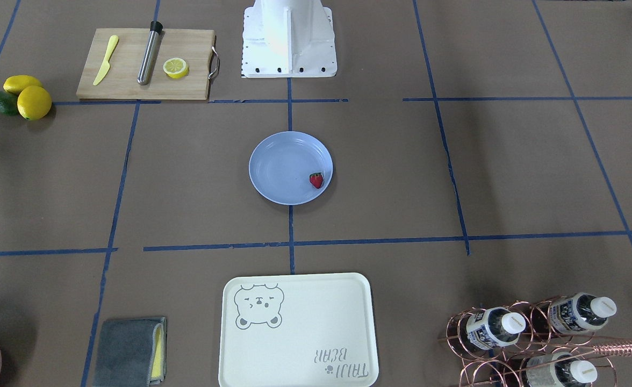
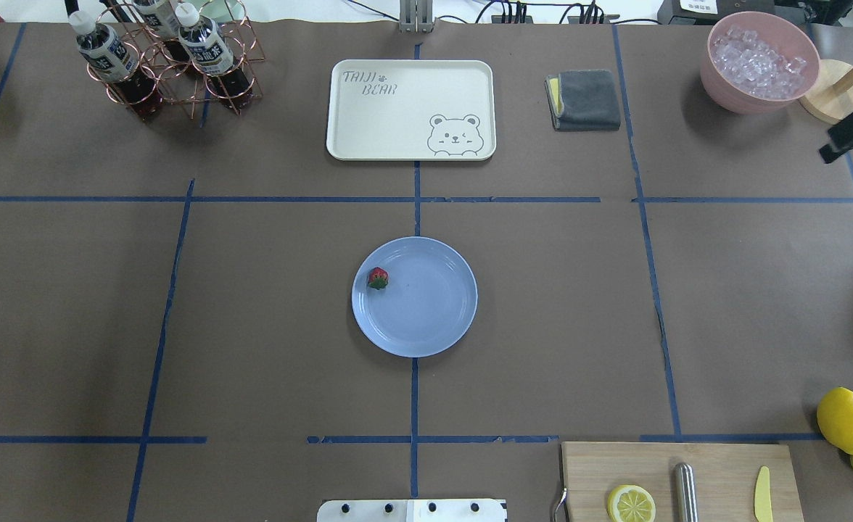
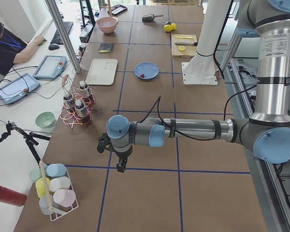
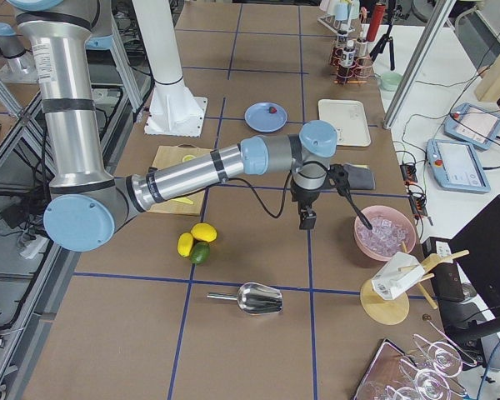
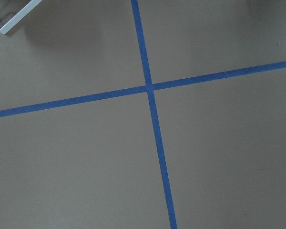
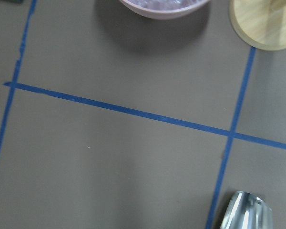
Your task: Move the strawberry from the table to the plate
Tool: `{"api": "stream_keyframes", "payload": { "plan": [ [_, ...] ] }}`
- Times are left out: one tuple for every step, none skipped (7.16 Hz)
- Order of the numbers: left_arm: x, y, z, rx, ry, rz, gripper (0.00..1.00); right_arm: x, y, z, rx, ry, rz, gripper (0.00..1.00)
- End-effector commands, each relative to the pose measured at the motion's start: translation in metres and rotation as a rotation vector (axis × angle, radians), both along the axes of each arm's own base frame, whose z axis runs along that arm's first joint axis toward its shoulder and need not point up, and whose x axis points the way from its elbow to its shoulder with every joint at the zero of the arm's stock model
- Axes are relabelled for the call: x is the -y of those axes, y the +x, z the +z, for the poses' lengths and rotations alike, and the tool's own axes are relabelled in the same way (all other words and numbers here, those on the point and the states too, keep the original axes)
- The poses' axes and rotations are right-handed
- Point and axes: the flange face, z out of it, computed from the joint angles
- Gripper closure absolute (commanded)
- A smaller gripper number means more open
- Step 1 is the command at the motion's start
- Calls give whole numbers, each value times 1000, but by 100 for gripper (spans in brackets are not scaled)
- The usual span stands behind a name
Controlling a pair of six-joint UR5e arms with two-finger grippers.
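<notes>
The small red strawberry (image 1: 316, 180) (image 2: 377, 278) lies inside the light-blue plate (image 1: 278, 166) (image 2: 426, 312), close to its rim, at the middle of the brown table (image 1: 402, 177). No gripper is near it. My left gripper (image 3: 121, 166) points down over a tape crossing far along the table from the plate (image 3: 150, 67); I cannot tell whether it is open or shut. My right gripper (image 4: 307, 221) hangs over bare table near the pink ice bowl (image 4: 385, 233), and its state cannot be told either. Neither wrist view shows any fingers.
A cutting board (image 1: 144, 64) holds a lemon half, a yellow knife and a metal cylinder. Lemons (image 1: 34, 102) lie beside it. The bear tray (image 1: 294, 333), a grey cloth (image 1: 128, 352), a bottle rack (image 1: 531, 333) and a metal scoop (image 4: 258, 297) sit around the edges.
</notes>
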Motion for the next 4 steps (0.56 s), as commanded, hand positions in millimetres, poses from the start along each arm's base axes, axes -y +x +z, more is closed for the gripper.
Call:
{"api": "stream_keyframes", "payload": {
  "plan": [
    [-1,0,1,1,-2,-1,0,-33,50,74,-3,-47,-4,0],
    [-1,0,2,1,-3,0,0,-35,51,89,-15,-77,-2,0],
    [-3,0,3,1,-4,0,0,-39,52,112,-12,-115,-7,0],
    [-4,0,4,2,-7,0,0,-40,59,128,-6,-102,11,0]
  ]
}}
